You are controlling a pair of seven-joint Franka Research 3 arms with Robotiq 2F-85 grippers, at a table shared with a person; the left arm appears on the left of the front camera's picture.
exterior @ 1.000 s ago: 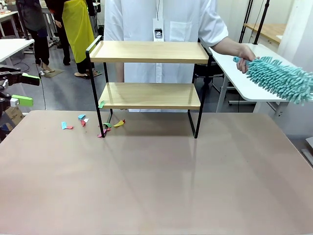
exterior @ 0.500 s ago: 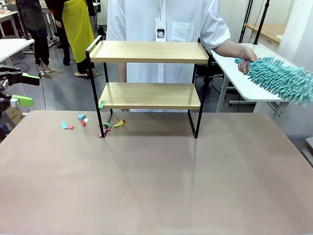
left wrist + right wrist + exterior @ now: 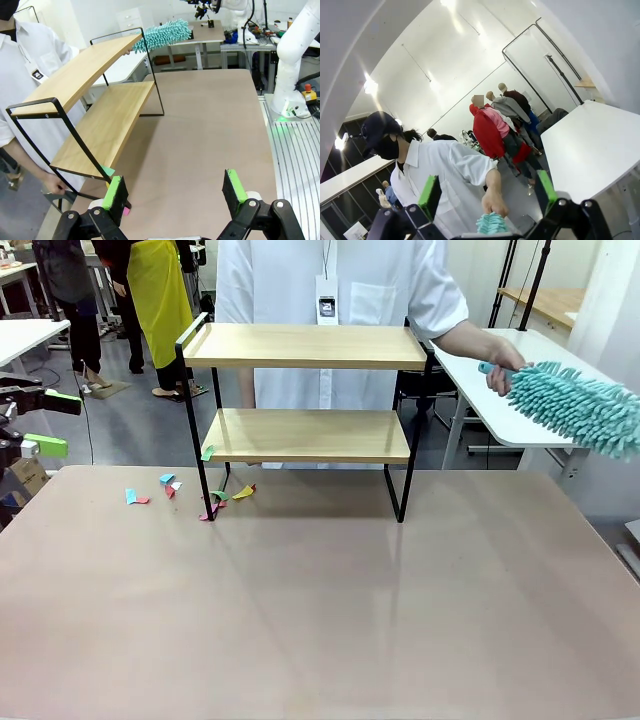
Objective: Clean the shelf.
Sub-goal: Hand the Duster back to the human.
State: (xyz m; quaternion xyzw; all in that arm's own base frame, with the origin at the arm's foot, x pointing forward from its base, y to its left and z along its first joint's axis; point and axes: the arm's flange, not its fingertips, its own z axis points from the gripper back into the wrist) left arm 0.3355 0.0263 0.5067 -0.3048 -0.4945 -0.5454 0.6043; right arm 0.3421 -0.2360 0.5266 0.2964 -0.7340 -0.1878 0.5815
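Coloured paper scraps (image 3: pixel 205 499) litter table (image 3: pixel 320 620) beside shelf (image 3: pixel 305 390).

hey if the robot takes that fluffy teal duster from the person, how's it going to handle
The duster looks light: the person's hand holds it out level by the handle end alone. Its shaggy head will probably squash and flop in a grip, so the slim handle seems the firmer hold. It is unlikely to roll or break.
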